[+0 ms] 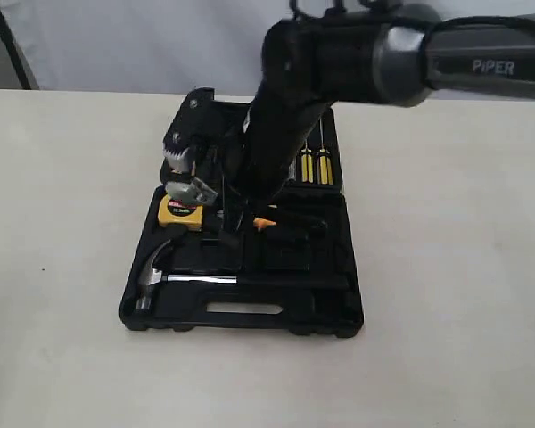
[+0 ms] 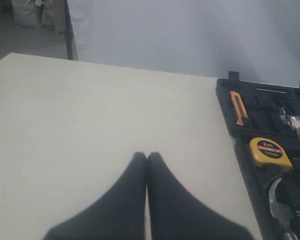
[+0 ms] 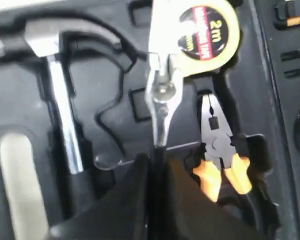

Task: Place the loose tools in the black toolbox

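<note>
Black toolbox (image 1: 339,312): open flat on the pale table (image 1: 62,223), both halves up.
Claw hammer (image 1: 174,279): lying in its recess in the handle-side half, head toward the left arm's side.
Adjustable wrench (image 3: 162,92): clamped at its handle end in the right gripper (image 3: 155,165), over the box, head overlapping the yellow tape measure (image 1: 180,212) (whether it touches cannot be told).
Orange-handled pliers (image 3: 217,150): seated just beside the wrench.
Left gripper (image 2: 147,157): fingers together, empty, over bare table beside the box.
</note>
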{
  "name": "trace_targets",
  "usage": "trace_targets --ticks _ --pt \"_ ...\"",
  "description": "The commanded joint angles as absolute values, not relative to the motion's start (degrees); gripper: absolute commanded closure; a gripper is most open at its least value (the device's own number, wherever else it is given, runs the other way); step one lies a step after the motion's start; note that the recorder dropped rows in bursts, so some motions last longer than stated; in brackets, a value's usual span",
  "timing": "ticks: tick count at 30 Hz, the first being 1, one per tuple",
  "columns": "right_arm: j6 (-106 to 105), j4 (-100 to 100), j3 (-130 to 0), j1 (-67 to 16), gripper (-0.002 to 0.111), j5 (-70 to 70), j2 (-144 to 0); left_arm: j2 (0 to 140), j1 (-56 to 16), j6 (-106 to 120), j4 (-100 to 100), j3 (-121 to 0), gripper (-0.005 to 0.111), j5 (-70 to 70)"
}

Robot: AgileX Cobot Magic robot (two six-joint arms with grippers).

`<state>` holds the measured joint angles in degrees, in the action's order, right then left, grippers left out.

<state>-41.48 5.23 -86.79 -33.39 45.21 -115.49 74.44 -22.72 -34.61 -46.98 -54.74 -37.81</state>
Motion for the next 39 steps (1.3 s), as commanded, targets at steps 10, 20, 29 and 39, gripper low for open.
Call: trace_targets --ticks 10,20,29,39 --pt "-6.61 -31.49 -70.35 -38.31 0.108 22.8 -115.04 73.98 -22.53 -35.2 -46.2 -54.2 0.105 -36.83" --pt "-4.87 -31.26 -70.21 -38.43 0.108 25.33 -115.04 73.98 -22.53 -35.2 -46.2 -54.2 0.105 -36.83" --pt "-1.14 -30.38 -68.43 -38.43 0.097 22.72 -115.04 73.98 -22.53 -35.2 -46.2 -54.2 0.105 -36.83" --pt "4.99 -25.18 -68.63 -38.43 0.043 24.91 -112.24 73.98 -22.53 -35.2 -46.2 -54.2 0.105 -36.83"
